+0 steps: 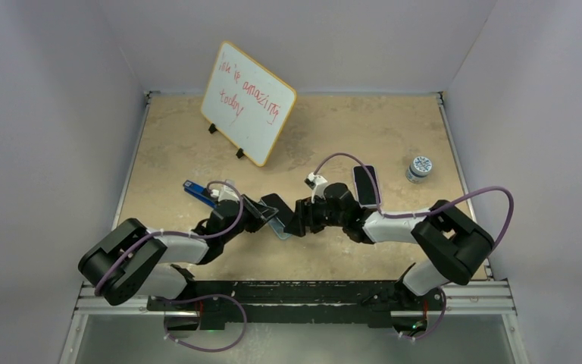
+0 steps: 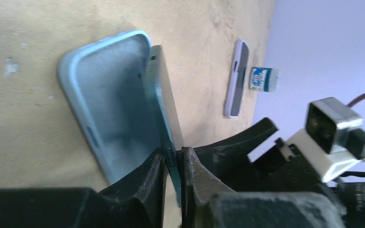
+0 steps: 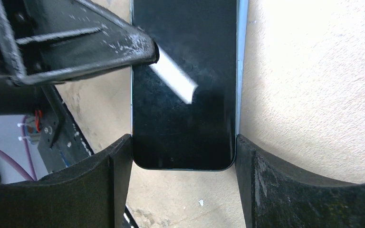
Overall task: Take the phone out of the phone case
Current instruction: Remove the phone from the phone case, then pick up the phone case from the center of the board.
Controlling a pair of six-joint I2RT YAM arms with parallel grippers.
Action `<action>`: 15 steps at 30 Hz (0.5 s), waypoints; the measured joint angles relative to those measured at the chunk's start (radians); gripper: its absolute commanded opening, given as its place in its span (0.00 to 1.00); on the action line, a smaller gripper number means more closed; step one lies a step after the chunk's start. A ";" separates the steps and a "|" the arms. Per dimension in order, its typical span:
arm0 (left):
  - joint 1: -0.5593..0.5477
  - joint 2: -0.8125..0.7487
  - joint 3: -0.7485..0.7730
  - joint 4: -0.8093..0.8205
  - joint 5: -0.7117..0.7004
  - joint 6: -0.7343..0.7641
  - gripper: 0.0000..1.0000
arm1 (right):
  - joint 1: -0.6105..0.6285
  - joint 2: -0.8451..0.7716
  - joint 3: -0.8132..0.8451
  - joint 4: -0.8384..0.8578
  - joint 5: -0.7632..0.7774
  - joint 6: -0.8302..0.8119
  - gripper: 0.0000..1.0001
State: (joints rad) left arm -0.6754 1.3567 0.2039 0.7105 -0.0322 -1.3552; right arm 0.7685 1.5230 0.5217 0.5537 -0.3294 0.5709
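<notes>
Black-screened phone [image 3: 183, 118] on edge, tilted half out of pale blue case [image 2: 104, 95], mid-table.

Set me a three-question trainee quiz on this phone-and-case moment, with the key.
1. True or false: the phone sits fully seated in the light blue case.
2. The left pincer pinches the phone's thin edge. What clamps its two long sides? A the right pincer; B nothing.
3. Fill in: the flat device lying near the small jar is a ____.
Key: 1 false, one side is levered out; 2 A; 3 second phone.
</notes>
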 measured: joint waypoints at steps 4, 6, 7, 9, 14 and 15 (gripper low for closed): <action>-0.002 -0.013 0.002 0.027 0.004 -0.013 0.00 | 0.020 0.000 0.010 -0.040 0.028 -0.025 0.01; -0.002 -0.032 0.002 0.011 -0.002 -0.007 0.00 | 0.022 0.000 0.021 -0.052 0.029 -0.034 0.06; -0.002 -0.042 0.001 0.005 -0.005 -0.002 0.00 | 0.022 -0.001 0.027 -0.056 0.029 -0.039 0.09; -0.002 -0.070 0.001 -0.010 -0.014 0.015 0.00 | 0.023 -0.005 0.042 -0.072 0.029 -0.051 0.18; 0.001 -0.154 0.000 -0.055 -0.037 0.055 0.00 | 0.024 -0.027 0.083 -0.131 0.025 -0.088 0.50; 0.002 -0.167 -0.002 -0.061 -0.039 0.062 0.00 | 0.025 -0.031 0.091 -0.142 0.025 -0.095 0.52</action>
State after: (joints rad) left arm -0.6735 1.1893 0.2024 0.6495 -0.0711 -1.2934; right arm 0.7933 1.4918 0.6125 0.4118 -0.3046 0.4759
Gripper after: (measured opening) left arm 0.076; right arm 0.728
